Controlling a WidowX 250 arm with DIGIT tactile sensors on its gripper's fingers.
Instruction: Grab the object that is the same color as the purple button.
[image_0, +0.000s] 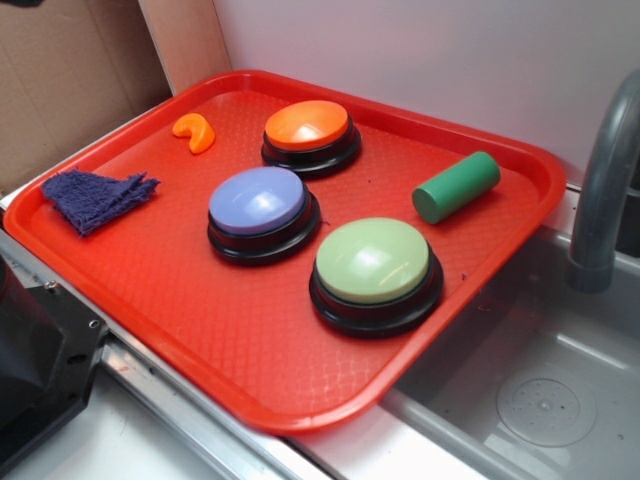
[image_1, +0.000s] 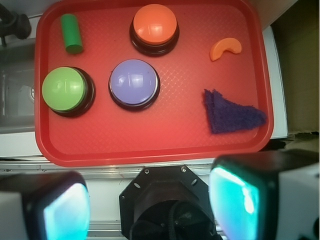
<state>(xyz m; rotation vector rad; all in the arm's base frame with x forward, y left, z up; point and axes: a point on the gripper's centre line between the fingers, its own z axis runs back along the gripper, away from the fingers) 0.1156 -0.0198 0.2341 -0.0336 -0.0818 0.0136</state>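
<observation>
The gripper (image_1: 150, 202) is hovering high above the near edge of the red tray (image_0: 250, 350) with its jaws spread wide and holding nothing, while the purple cloth (image_0: 95, 196) is lying flat in the tray's corner, well apart from the purple button (image_0: 262, 208) at the middle.

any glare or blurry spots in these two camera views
Exterior view: soft glare on the purple button and green button; cloth sharp. Wrist view: the hand has blurred fingers glowing teal in the foreground; the tray stays clear.
</observation>
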